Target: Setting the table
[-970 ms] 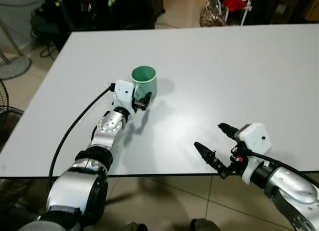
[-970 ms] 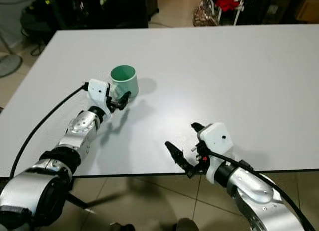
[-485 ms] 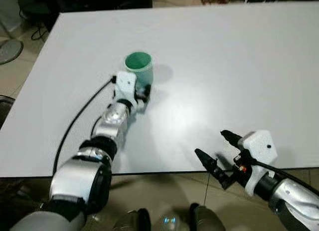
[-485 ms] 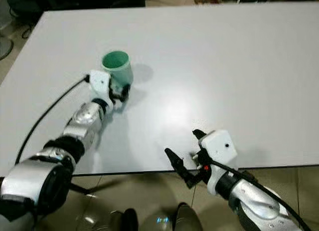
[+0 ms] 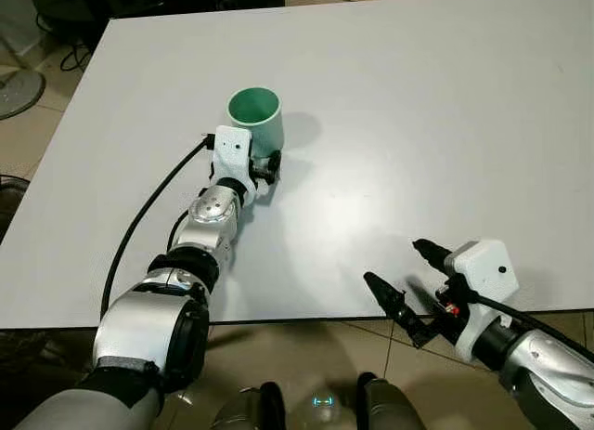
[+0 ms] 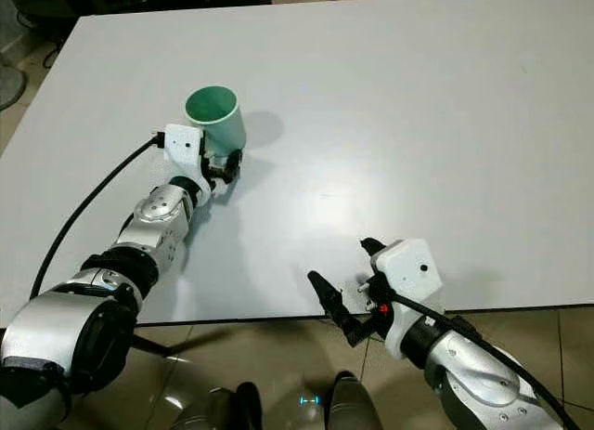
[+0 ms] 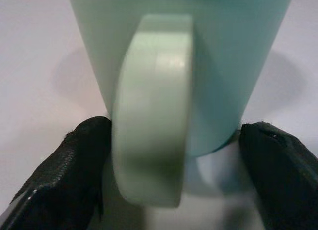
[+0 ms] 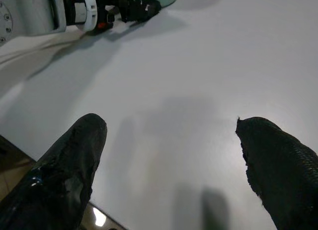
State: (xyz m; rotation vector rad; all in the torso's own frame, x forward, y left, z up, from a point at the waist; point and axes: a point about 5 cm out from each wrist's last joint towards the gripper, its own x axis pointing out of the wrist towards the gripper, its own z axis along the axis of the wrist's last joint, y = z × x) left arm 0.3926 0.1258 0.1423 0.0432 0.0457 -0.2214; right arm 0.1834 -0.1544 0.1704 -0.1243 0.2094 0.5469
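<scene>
Mug (image 5: 255,116) handle sits between left pincer (image 7: 174,165) fingers (spread); right pincer (image 5: 401,280) gapes.

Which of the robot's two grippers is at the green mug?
The left gripper: its fingers flank the green mug handle. The right gripper hangs open at the near table edge.
</scene>
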